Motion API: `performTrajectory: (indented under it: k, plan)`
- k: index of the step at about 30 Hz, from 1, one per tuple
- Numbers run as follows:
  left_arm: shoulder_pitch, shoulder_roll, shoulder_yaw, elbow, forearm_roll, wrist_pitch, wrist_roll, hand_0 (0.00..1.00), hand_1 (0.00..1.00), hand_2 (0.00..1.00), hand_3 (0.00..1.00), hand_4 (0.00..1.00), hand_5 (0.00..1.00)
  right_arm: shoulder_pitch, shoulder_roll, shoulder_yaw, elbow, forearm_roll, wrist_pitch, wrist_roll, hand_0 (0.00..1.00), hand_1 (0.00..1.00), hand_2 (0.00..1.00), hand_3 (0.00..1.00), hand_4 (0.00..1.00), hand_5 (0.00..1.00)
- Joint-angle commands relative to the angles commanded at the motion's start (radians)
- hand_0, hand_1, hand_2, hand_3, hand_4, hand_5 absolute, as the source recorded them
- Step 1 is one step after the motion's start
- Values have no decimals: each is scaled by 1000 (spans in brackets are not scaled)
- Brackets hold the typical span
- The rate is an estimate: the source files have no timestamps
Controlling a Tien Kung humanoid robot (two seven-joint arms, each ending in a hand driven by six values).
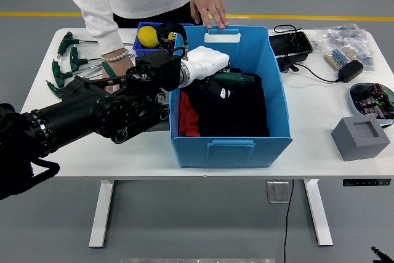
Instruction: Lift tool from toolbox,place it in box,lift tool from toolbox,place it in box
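The blue box [231, 149] stands mid-table, with black and red cloth inside. My left hand [217, 82], white-backed with black fingers, reaches over the box's left wall and sits low inside it. Its fingers are curled on a green-handled tool [239, 78] that rests on the black cloth. My black left arm hides most of the toolbox [161, 98] to the left of the box. Several green T-handle tools [69, 60] lie on the table at far left. My right arm is out of the picture but for the fingertips at the bottom right corner.
A person stands at the far side, one hand [209, 12] on the box's far rim, the other [116, 61] on the table by the toolbox. A small blue bin holds a yellow ball [146, 35]. A black tray [290, 45], cables, a grey block [361, 137] sit right.
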Motion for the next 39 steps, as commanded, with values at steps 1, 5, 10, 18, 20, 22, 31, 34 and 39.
performTrajectory:
  k: [1, 5, 10, 18, 20, 22, 31, 34, 39]
  plan:
    - [0, 2, 0, -14, 3, -10, 8, 447, 464, 526, 572, 725, 444, -1, 0, -2, -1, 3, 0, 0, 682, 656, 711, 573, 782, 723]
    - [0, 10, -9, -61, 16, -30, 25, 447, 464, 526, 572, 725, 444, -3, -1, -5, -2, 4, -1, 0, 682, 656, 711, 573, 782, 723]
    - [-5, 19, -32, -137, 30, -53, 47, 474, 517, 566, 594, 756, 482, -5, 0, -5, -2, 3, -2, -1, 683, 657, 711, 572, 782, 723]
    - [-10, 26, -42, -196, 34, -84, 64, 493, 547, 619, 605, 804, 537, -9, 0, -7, -3, 4, -2, -1, 684, 657, 710, 572, 781, 723]
    - [-10, 28, -50, -195, 35, -87, 66, 499, 554, 627, 608, 807, 533, -10, 0, -9, -4, 5, -2, -1, 684, 657, 710, 572, 782, 724]
    - [-10, 32, -59, -194, 37, -90, 68, 499, 554, 627, 608, 807, 533, -13, 1, -8, -4, 5, -2, -1, 684, 657, 710, 572, 782, 724]
    - [-26, 104, -147, -232, 127, -217, 173, 498, 554, 631, 615, 809, 570, -31, 7, 103, -4, -101, -5, -21, 686, 656, 710, 572, 782, 724]
    - [-26, 134, -180, -236, 146, -261, 208, 498, 554, 631, 615, 809, 570, -36, 10, 136, -4, -134, -6, -28, 686, 656, 710, 572, 782, 724]
    - [-24, 184, -210, -235, 178, -295, 232, 496, 554, 618, 612, 815, 588, -44, 13, 164, -4, -159, -5, -34, 686, 657, 710, 572, 782, 723]
